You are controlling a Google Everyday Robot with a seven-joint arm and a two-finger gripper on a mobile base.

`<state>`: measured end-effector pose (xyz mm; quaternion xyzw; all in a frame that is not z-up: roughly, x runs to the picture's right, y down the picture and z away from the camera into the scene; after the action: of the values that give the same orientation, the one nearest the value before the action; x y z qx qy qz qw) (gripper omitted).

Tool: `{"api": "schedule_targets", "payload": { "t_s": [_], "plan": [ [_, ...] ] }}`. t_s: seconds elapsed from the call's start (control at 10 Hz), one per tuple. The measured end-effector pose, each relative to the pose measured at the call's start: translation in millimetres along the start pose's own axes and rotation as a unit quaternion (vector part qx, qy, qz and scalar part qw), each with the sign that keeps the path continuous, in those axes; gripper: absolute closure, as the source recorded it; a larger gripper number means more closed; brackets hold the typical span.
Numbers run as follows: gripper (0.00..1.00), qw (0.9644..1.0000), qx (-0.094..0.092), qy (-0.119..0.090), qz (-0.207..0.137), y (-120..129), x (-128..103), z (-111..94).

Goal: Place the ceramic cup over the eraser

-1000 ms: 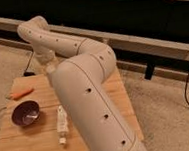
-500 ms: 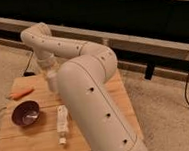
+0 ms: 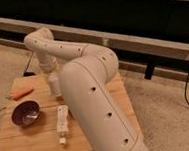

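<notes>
The end effector point(image 3: 54, 80), seemingly clenched on the cup point(image 3: 55, 86), hangs low over the tabletop's point(image 3: 29, 141) far edge; I'd keep the cup upright, then centre it above the eraser, which I can't spot.

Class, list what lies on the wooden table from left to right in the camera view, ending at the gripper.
Orange carrot → dark purple bowl → white tube lying flat; the gripper, behind, holds the white ceramic cup.
</notes>
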<state>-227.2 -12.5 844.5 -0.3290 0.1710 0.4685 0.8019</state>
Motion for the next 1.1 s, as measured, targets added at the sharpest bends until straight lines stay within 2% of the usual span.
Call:
{"api": "schedule_targets", "payload": {
  "t_s": [0.4,0.6,1.0,1.1],
  "plan": [
    [0.99,1.0000,-0.003,0.006,-0.005,9.3,-3.3,15.7],
    [0.83,0.9999,-0.005,0.009,-0.010,15.3,-5.4,22.2],
    [0.39,0.9999,0.002,0.010,-0.011,11.0,-1.6,20.4],
    [0.31,0.9999,0.006,0.012,-0.010,8.2,0.9,20.1]
  ]
}}
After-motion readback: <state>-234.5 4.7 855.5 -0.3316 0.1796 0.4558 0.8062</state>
